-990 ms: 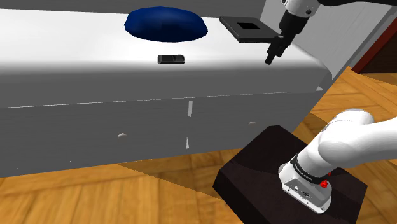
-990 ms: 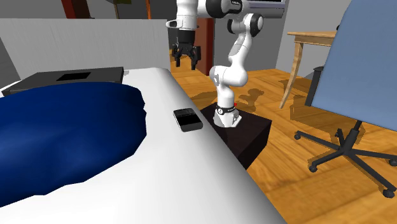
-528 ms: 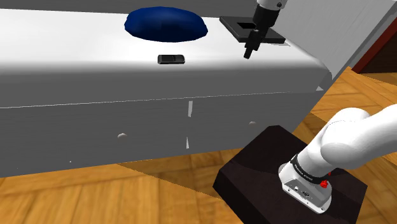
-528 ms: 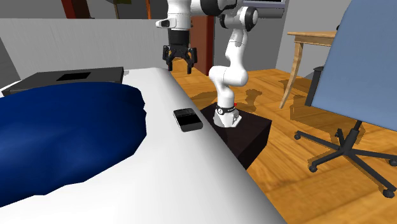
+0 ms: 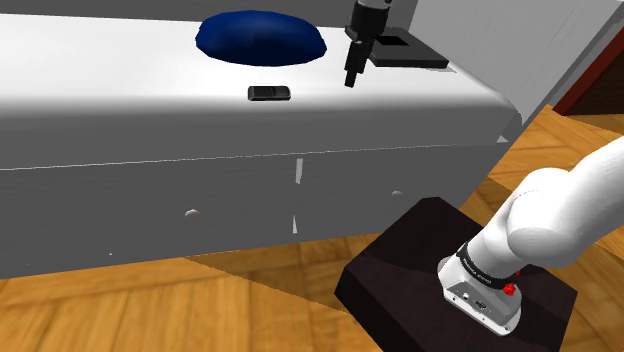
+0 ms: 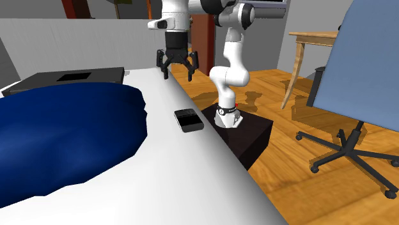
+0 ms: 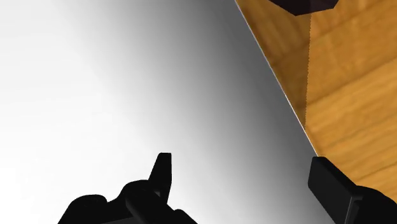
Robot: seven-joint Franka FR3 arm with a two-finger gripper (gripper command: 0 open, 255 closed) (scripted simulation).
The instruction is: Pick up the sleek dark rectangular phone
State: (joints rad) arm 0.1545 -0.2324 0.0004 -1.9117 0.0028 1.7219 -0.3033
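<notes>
The phone [image 5: 269, 93] is a small dark rectangle with a grey screen, lying flat on the white top [image 5: 120, 80] near its front edge. In the second exterior view the phone [image 6: 188, 119] lies close to the top's edge, beside a blue mound. My black gripper [image 5: 351, 78] hangs open above the top, to the shoulder view's right of the phone and apart from it. The second exterior view has the gripper [image 6: 178, 73] beyond the phone with its fingers spread and nothing between them. Under the open gripper [image 7: 245, 178] the wrist view has bare white surface [image 7: 127, 95] and its edge.
A large blue cushion-like mound [image 5: 262, 37] lies behind the phone. A flat dark box [image 5: 410, 50] sits at the top's far corner. The white unit has drawers [image 5: 190, 205] in front. My dark stand [image 5: 420, 270] rests on a wooden floor; an office chair [image 6: 358, 77] stands farther off.
The gripper has swung from beyond the top's end to the shoulder view's left, across the dark box, and now hangs over the white top nearer the phone. The phone has not moved.
</notes>
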